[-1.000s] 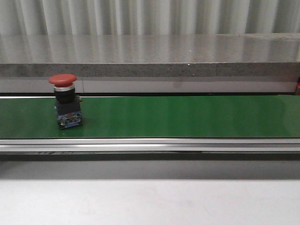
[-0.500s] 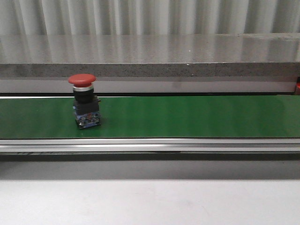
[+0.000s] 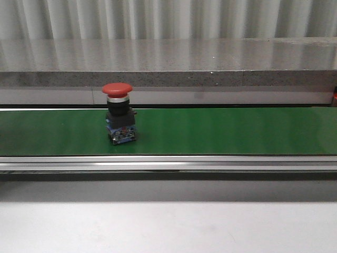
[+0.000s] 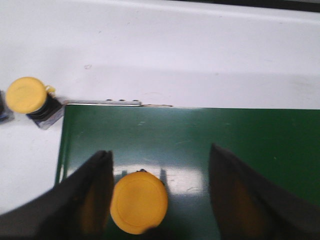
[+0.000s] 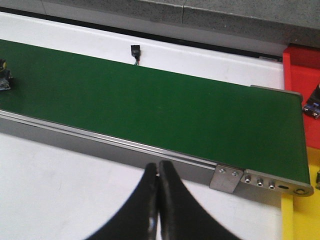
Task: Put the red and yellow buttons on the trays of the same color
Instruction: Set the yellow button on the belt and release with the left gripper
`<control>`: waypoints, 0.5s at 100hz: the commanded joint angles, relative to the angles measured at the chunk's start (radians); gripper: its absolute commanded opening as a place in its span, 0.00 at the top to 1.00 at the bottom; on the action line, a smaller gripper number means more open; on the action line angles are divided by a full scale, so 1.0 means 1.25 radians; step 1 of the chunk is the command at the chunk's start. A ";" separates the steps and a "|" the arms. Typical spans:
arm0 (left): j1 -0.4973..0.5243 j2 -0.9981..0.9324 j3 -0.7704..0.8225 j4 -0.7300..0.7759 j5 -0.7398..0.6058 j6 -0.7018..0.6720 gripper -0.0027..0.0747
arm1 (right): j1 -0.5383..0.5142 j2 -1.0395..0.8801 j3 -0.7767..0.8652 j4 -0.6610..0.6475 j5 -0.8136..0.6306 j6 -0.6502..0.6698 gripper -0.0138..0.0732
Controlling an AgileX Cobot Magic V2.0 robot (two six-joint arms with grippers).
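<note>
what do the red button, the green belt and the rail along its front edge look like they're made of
Red button: the mushroom cap looks like matte moulded plastic, with a shiny, probably metal collar under it and a dark plastic body. Green belt: smooth, faintly glossy, probably PVC or rubber, going by its soft streaky reflections. Rail: silver with a brushed sheen and straight ridges, likely extruded aluminium.

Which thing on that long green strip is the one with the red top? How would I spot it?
Look at the green belt running across the front view. Left of its middle stands the red button, upright, alone on that stretch. Its red mushroom cap on a black and blue body sets it apart; the other buttons in view are yellow.
</note>
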 commanded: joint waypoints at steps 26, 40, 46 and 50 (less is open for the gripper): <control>-0.096 -0.214 0.123 -0.013 -0.099 0.001 0.99 | 0.001 0.006 -0.019 0.002 -0.053 -0.008 0.92; -0.118 -0.295 0.180 -0.015 -0.100 0.001 0.99 | 0.001 0.006 -0.019 0.002 -0.053 -0.008 0.92; -0.126 -0.329 0.209 -0.015 -0.100 0.001 0.99 | 0.001 0.006 -0.019 0.002 -0.053 -0.008 0.92; -0.130 -0.356 0.225 -0.015 -0.100 0.001 0.99 | 0.001 0.006 -0.019 0.002 -0.053 -0.008 0.92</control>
